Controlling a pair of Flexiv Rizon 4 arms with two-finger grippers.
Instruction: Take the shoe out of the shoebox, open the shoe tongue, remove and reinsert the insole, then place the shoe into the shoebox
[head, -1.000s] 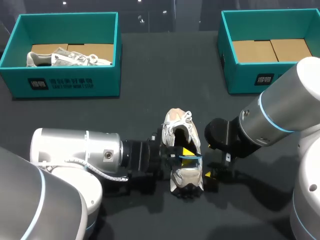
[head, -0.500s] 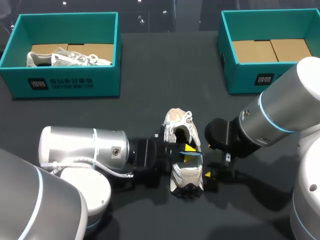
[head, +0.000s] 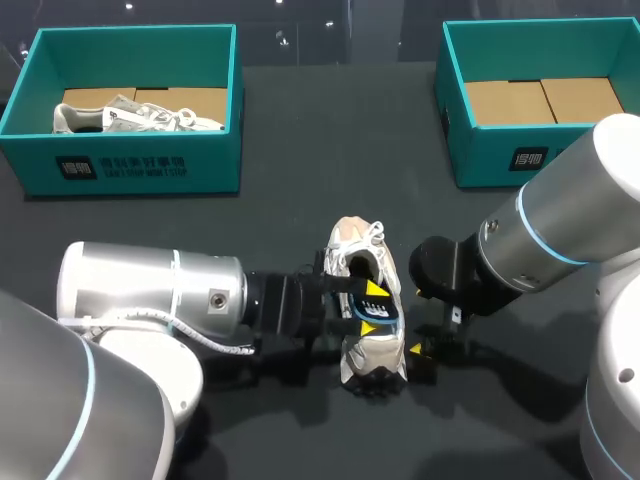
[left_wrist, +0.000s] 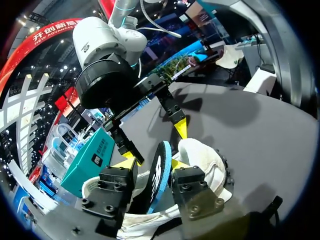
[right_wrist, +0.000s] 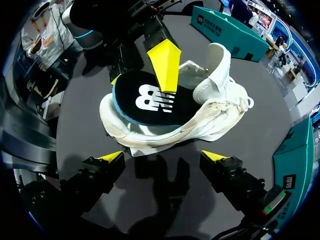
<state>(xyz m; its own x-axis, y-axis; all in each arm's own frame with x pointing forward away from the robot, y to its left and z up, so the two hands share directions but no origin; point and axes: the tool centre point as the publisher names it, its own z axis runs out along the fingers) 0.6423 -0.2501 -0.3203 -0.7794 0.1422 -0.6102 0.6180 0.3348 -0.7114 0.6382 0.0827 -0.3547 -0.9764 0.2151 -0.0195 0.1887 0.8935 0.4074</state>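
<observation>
The left arm (head: 150, 300) has drawn back toward its own side after pushing in half a second ago, and the insole (left_wrist: 159, 172) still sits in the shoe's opening. The left gripper (head: 372, 308) hangs over the shoe's opening, its two yellow-tipped fingers parted on either side of the insole. In the left wrist view the dark, blue-edged insole sits on edge between them. The shoe, white with white laces, rests on the dark table (head: 300, 180) near the robot, between the two boxes and well apart from both. Its heel points toward the robot and its tongue is lifted up. The right gripper (right_wrist: 164, 157) sits low at the table just beside the heel end, its fingers spread wide and touching nothing. In its own view the shoe lies just ahead of the tips. At the far left the teal left shoebox (head: 140, 165) holds a second shoe (head: 135, 115), grey-white and lying along the box's floor. At the far right the teal right shoebox (head: 480, 150) shows its brown cardboard floor.
</observation>
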